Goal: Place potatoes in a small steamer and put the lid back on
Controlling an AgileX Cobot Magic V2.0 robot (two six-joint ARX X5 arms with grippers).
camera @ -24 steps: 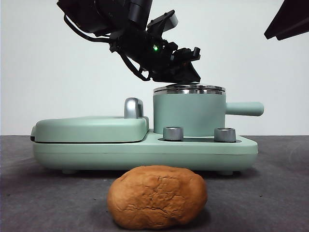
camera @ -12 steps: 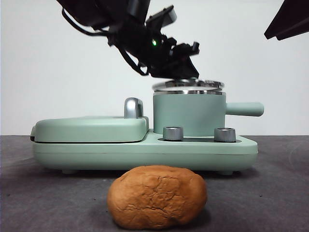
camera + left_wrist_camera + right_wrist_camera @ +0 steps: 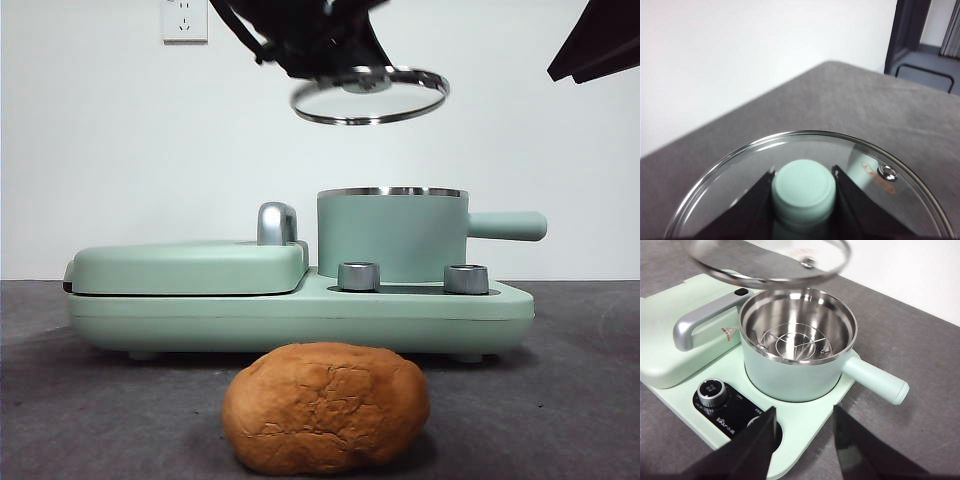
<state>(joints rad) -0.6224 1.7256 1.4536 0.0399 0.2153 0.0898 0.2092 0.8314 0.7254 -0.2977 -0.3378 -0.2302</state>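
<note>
- Overhead, the left gripper clamps the round glass lid by its mint knob
- Open steel-lined steamer below
- Cracked, rough bread roll on grey bench
- Right gripper jaws apart

Light was bright and even, the white wall nearly washed out. The bread roll cast only a soft shadow on the table. Glare streaked the lid, whose knob looked soft and blurred. The pot's steel shone with reflections.
</note>
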